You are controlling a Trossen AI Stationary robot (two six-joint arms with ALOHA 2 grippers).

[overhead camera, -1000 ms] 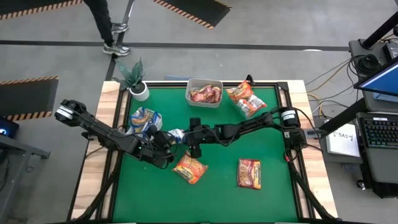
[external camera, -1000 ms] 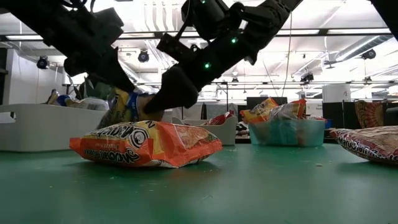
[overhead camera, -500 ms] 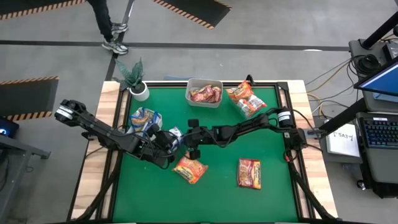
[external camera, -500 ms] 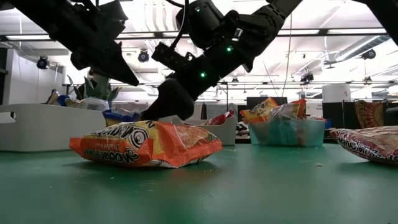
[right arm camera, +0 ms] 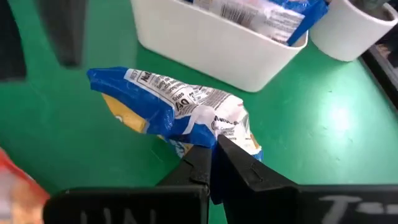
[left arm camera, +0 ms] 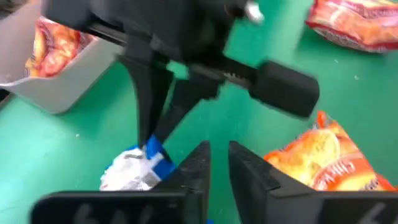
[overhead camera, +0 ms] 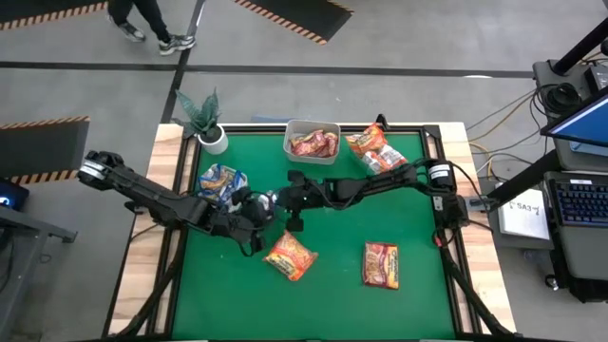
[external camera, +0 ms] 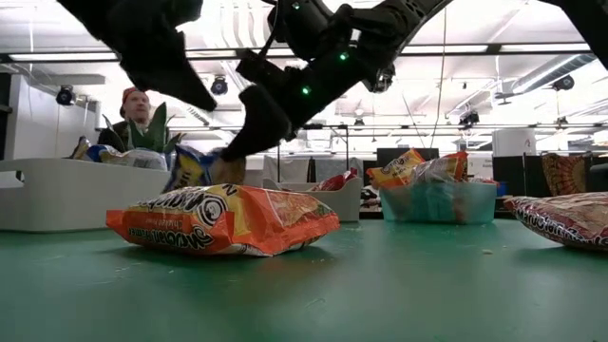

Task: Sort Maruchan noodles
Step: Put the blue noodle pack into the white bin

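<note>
Packet [right arm camera: 180,112], blue, light and crinkly, hangs mid-counter [overhead camera: 418,285] beside the tub [right arm camera: 217,43], its edge pinched by the right pincer [right arm camera: 213,146]; left pincer [left arm camera: 216,163] nearly pressed together, holding nothing.

A big open robotics lab: hazard-striped floor mats [overhead camera: 290,14], ceiling strip lights [external camera: 532,59], a laptop desk [overhead camera: 579,176] beside the green table [overhead camera: 418,294].

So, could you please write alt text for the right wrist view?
The right tool pinches the edge of a crinkly blue-and-white plastic noodle packet above the green table mat, beside a white rectangular plastic tub holding similar packets.
</note>
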